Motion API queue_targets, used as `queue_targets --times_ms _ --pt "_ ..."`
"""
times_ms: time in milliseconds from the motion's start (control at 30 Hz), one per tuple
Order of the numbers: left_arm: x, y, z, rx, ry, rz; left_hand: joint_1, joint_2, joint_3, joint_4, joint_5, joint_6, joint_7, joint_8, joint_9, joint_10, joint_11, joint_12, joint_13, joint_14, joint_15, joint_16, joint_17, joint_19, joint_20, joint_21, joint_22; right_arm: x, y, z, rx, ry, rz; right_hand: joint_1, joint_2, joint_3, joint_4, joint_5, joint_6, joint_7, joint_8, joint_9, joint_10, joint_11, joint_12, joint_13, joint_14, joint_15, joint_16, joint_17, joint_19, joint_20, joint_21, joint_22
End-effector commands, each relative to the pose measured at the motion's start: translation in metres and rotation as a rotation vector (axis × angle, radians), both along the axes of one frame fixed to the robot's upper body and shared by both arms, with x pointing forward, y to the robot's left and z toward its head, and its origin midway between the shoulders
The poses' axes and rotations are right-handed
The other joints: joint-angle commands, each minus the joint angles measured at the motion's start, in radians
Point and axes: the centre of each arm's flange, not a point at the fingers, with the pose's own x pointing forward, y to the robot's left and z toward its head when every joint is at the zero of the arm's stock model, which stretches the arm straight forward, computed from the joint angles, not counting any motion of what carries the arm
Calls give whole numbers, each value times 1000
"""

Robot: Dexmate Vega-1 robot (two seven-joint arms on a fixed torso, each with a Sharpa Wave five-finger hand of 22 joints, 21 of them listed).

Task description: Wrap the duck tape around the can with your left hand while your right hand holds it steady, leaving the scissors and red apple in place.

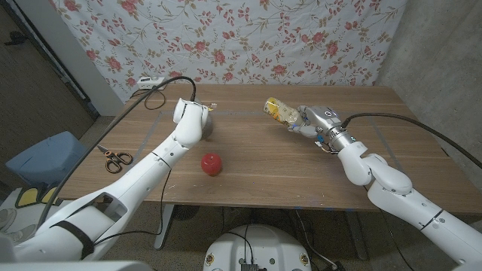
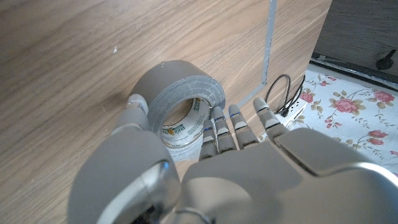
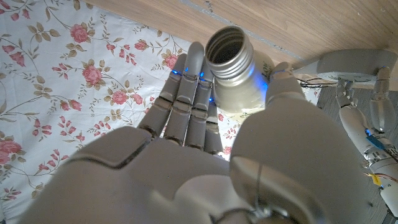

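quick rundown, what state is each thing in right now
can: held off the table, tilted, in the right hand; its mouth is open
duck tape: roll standing on edge on the table, not yet gripped by the left hand
scissors: lying flat by the table's left edge, untouched
red apple: sitting on the table, free of both hands

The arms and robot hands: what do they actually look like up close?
Both arms are glossy white rounded shells with dark joint bands and black cables trailing off. The left robot hand and right robot hand are grey and segmented; the right shows small blue lights.
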Motion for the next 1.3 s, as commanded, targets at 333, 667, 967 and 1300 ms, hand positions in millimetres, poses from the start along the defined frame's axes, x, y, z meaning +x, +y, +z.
queue_targets --times_ms 333,667,967,1300 --pt "-35 -35 32 55 -2 -85 42 -79 -49 9 47 205 -69 85 22 143 -40 96 30 22 11 6 21 -51 49 -35 8 -3 -4 -1 25 -32 9 122 131 13 11 17 472 -221 0 6 146 -140 1 4 132 -227 -10 15 -33 -57 15 -3" --pt "-32 -39 27 97 7 -12 45 -82 -76 28 68 242 -45 90 20 153 -29 103 39 52 -11 19 29 -27 36 -35 9 -5 -13 0 41 -54 12 123 131 12 13 17 473 -222 -3 9 144 -140 0 6 134 -227 -13 22 -35 -58 21 -5" --pt "-20 -37 20 120 16 29 55 -57 -72 33 72 231 -26 79 15 150 -37 83 27 70 -32 31 29 -14 28 -32 9 -5 -18 1 41 -51 19 123 131 12 14 16 475 -219 -6 8 148 -139 -2 3 137 -227 -17 28 -36 -58 28 -6" --pt "0 -41 10 173 50 46 82 -34 -61 28 69 254 -30 83 11 173 -61 75 16 80 -51 37 25 5 21 -27 9 -4 -20 2 45 -49 23 124 132 12 15 16 477 -220 -8 10 148 -140 -4 4 138 -227 -21 35 -38 -58 34 -8"
